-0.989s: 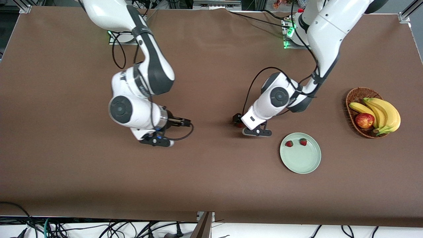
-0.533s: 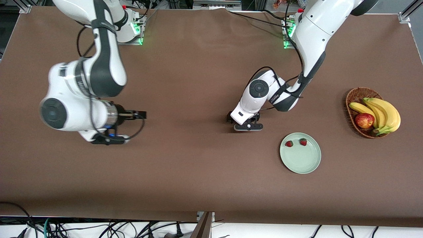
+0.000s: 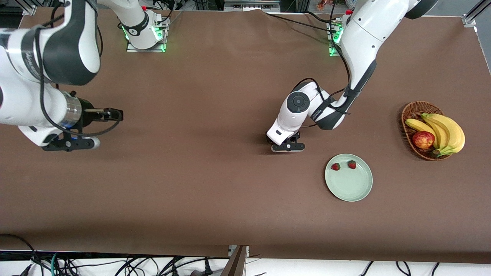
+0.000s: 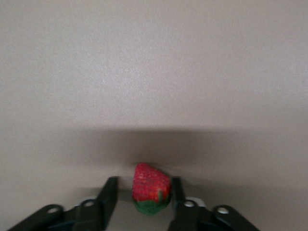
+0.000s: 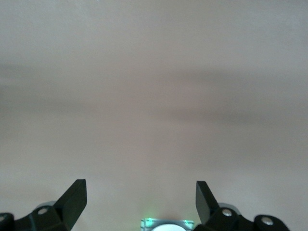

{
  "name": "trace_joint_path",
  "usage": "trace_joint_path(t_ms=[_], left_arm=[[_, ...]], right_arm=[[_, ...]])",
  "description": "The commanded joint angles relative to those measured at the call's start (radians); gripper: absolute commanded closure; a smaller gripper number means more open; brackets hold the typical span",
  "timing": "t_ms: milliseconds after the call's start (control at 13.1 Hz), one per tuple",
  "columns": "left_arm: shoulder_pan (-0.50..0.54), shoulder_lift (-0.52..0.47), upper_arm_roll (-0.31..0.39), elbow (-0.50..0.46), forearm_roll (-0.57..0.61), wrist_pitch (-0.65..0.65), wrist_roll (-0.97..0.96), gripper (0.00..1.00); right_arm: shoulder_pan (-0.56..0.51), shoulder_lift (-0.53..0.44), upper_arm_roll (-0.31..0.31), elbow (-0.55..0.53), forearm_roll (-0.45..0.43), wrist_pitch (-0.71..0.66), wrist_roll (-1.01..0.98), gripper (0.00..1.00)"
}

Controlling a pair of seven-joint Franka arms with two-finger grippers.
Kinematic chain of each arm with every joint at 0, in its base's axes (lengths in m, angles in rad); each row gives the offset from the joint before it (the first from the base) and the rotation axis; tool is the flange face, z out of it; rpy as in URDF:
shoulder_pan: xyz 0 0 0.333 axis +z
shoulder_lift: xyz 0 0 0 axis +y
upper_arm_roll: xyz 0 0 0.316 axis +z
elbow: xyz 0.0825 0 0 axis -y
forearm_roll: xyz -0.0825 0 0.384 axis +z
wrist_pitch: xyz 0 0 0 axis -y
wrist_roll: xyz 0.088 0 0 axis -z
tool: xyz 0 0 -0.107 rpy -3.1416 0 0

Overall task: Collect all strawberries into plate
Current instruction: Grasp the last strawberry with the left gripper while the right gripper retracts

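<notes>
The left gripper's two black fingers stand close on either side of the third small red strawberry, touching or all but touching its flanks; I judge them still closing on it. The berry lies squarely between the fingers, its green cap toward the wrist and its red tip pointing away. In the front view this gripper sits low on the brown worktop, hiding the berry. The round, pale mint-green plate lies just nearer the front camera and toward the left arm's end, so the carry is short. Two small red strawberries already rest in it. The right gripper is moving away with fingers spread wide and empty, over the right arm's end of the worktop, well apart.
</notes>
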Motion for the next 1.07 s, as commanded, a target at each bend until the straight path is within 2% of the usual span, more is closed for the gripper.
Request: trace_joint_path(t_ms=[0, 152, 228, 304, 457, 533, 609, 837, 989], left_arm=[[0.004, -0.035, 0.005, 0.009, 0.034, -0.036, -0.012, 1.00], [0.025, -0.084, 0.005, 0.013, 0.034, -0.135, 0.075, 1.00], [0.056, -0.110, 0.002, 0.015, 0.033, -0.178, 0.151, 1.00], [0.088, -0.130, -0.006, 0.015, 0.033, -0.216, 0.222, 1.00], [0.116, -0.160, -0.006, 0.022, 0.030, -0.290, 0.363, 1.00], [0.136, -0.165, -0.006, 0.036, 0.028, -0.328, 0.441, 1.00], [0.157, -0.170, -0.006, 0.056, 0.025, -0.361, 0.519, 1.00], [0.218, -0.167, -0.006, 0.081, 0.019, -0.376, 0.778, 1.00], [0.261, -0.151, -0.006, 0.105, 0.018, -0.370, 0.970, 1.00]], right_arm=[[-0.005, -0.060, 0.012, 0.021, -0.037, -0.032, -0.010, 0.00], [-0.059, -0.098, 0.047, 0.016, -0.040, -0.036, -0.010, 0.00], [-0.102, -0.124, 0.105, 0.010, -0.060, -0.040, -0.010, 0.00], [-0.177, -0.154, 0.203, -0.001, -0.103, -0.041, -0.010, 0.00], [-0.388, -0.219, 0.484, -0.036, -0.190, -0.040, -0.005, 0.00], [-0.482, -0.240, 0.606, -0.047, -0.219, -0.038, -0.005, 0.00], [-0.536, -0.240, 0.677, -0.047, -0.236, -0.040, -0.005, 0.00], [-0.553, -0.258, 0.696, -0.065, -0.273, -0.076, -0.019, 0.00], [-0.590, -0.312, 0.711, -0.064, -0.275, -0.069, -0.017, 0.00]])
